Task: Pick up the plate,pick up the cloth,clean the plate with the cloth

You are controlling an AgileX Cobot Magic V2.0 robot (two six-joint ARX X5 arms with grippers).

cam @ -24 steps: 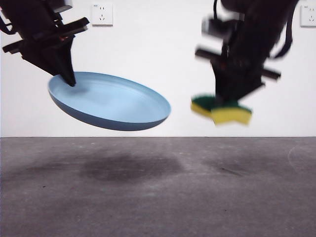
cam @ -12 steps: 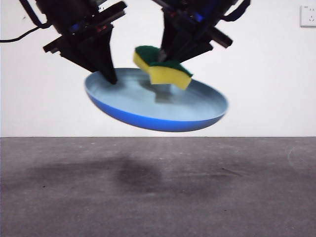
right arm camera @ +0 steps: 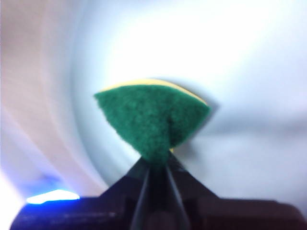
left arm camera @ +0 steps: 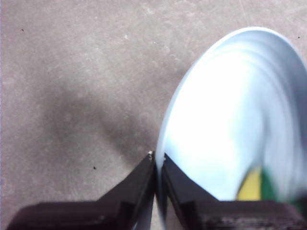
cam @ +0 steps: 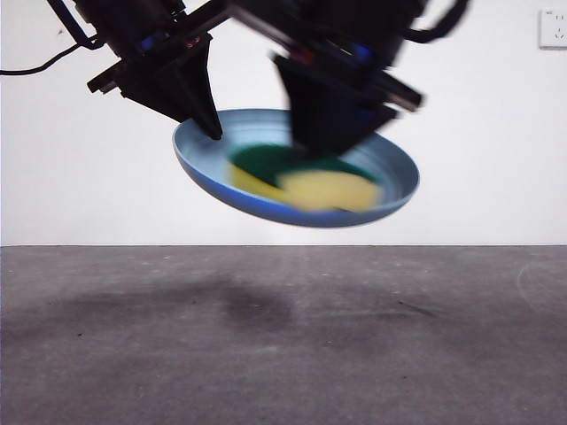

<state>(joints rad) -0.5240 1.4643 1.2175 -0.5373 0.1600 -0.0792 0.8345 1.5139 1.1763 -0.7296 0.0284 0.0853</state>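
The light-blue plate [cam: 390, 168] hangs tilted in the air above the table, its rim pinched by my left gripper [cam: 213, 131], which is shut on it at the plate's left edge [left arm camera: 158, 160]. The plate [left arm camera: 230, 124] fills much of the left wrist view. My right gripper [cam: 332, 146] comes down from above over the plate's middle, shut on the cloth [cam: 310, 181], a yellow sponge with a green layer, blurred, lying in the plate's bowl. In the right wrist view the cloth's green face [right arm camera: 151, 117] is turned to the camera at the gripper's [right arm camera: 156, 163] tips.
The grey table [cam: 283, 336] lies well below the plate, with soft shadows under the arms. A white wall stands behind, with a wall socket [cam: 552, 28] at the upper right.
The cloth has gone down from above the plate into its bowl. The plate has moved slightly right and tilted more toward the camera.
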